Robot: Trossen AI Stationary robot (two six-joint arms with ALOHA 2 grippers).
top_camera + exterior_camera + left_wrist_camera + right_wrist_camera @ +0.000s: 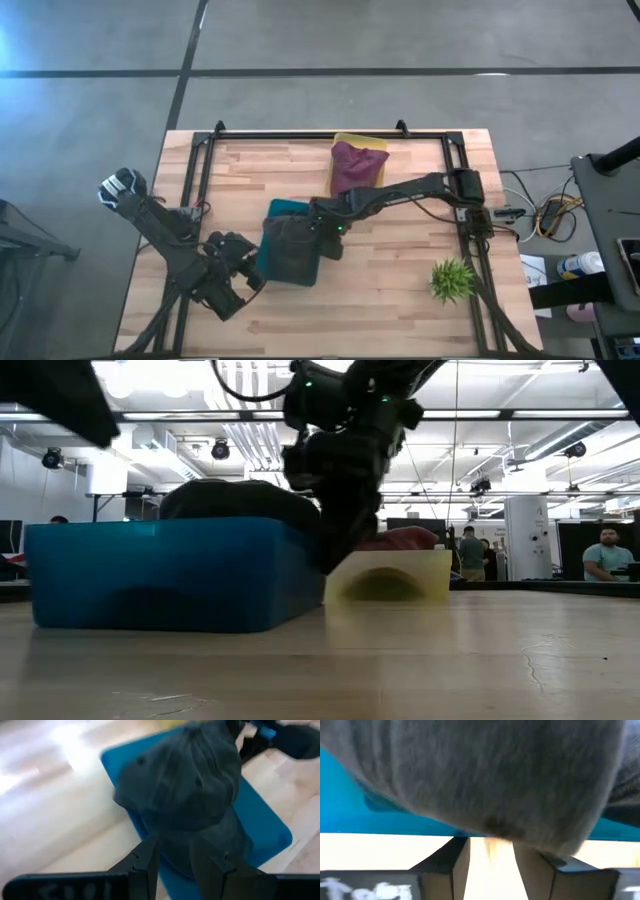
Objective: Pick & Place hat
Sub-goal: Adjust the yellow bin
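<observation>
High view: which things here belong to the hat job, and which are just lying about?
Job:
- dark grey hat lying in the blue bin
- right pincer at the hat's edge
- left pincer close beside the bin

Lying about:
- maroon hat on the yellow bin
- small green plant

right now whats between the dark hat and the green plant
High view: the right gripper at the dark hat, then bare table up to the green plant.
</observation>
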